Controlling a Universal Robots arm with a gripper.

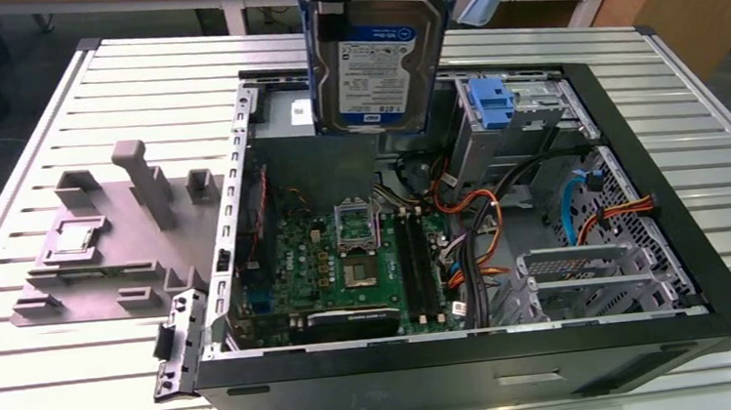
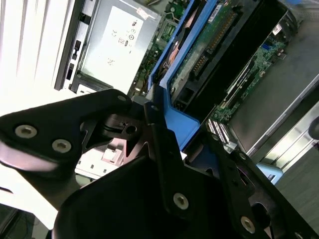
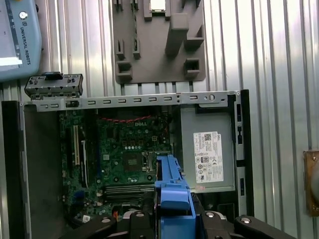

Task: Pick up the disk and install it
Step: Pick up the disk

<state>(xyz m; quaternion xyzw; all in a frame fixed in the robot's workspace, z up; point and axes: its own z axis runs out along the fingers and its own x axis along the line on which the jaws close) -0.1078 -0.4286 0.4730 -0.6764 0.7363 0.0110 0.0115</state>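
Note:
The disk (image 1: 373,57), a silver-grey drive with a white-and-blue label in a blue carrier, hangs upright above the back of the open computer case (image 1: 652,192). It is clear of the case and touches nothing below. My gripper (image 3: 174,219) is shut on the carrier's blue end (image 3: 172,191), with a black finger (image 3: 137,219) on either side. In the second wrist view the gripper (image 2: 164,124) clamps the blue frame, and the disk's (image 2: 209,45) circuit-board side faces the camera above the motherboard.
A metal drive cage with a bare blue bracket (image 1: 495,107) stands at the case's back, on the exterior view's right. The motherboard (image 1: 344,265), cables (image 1: 498,224) and power supply (image 3: 207,154) lie inside. A grey fixture plate (image 1: 120,234) sits on the slatted table (image 1: 39,368).

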